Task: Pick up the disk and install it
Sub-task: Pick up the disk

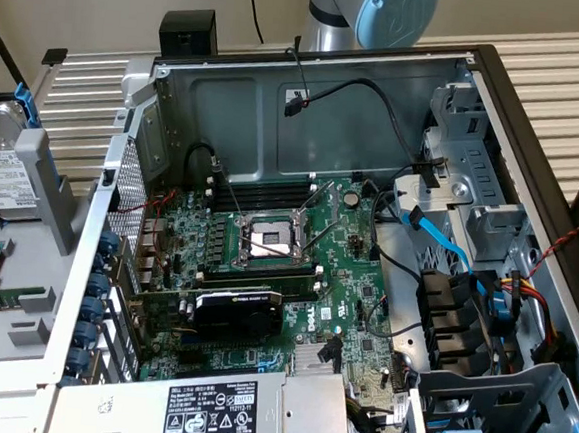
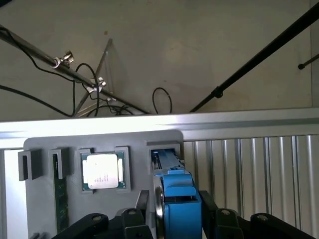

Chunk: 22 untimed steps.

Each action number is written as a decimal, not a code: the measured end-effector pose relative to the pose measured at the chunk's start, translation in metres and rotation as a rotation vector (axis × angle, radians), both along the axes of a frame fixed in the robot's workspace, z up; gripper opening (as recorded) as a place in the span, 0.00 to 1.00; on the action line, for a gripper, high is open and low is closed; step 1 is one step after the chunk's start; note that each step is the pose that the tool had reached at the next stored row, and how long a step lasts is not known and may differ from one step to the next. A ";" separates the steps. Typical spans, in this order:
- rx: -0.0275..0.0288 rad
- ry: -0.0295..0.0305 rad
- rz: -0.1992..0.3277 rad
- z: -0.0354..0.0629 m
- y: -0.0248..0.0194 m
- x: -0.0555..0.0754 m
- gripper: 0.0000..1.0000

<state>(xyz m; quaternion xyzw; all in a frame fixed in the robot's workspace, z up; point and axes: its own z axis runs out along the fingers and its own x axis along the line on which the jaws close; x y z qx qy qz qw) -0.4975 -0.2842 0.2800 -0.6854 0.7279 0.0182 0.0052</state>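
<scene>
- Soft, even room light fills the computer case (image 1: 267,114); its drive bays (image 1: 461,325) lie shadowed.
- Glare whitens the metal rail (image 2: 239,124); the floor beyond is dim.

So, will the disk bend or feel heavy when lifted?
Probably stiff and heavy for its size: the disk has a metal body. Its smooth blue carrier may slip; standing on edge in the grey holder, it could tip if pushed.
</scene>
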 end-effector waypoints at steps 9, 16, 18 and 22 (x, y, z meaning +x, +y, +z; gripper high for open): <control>0.0000 0.0000 0.000 0.0000 -0.0017 0.000 0.38; 0.0001 -0.0001 0.000 0.0000 -0.0037 0.000 0.38; 0.0001 -0.0004 0.000 -0.0001 -0.0038 0.000 0.37; 0.0000 -0.0007 0.000 -0.0001 -0.0038 0.000 0.37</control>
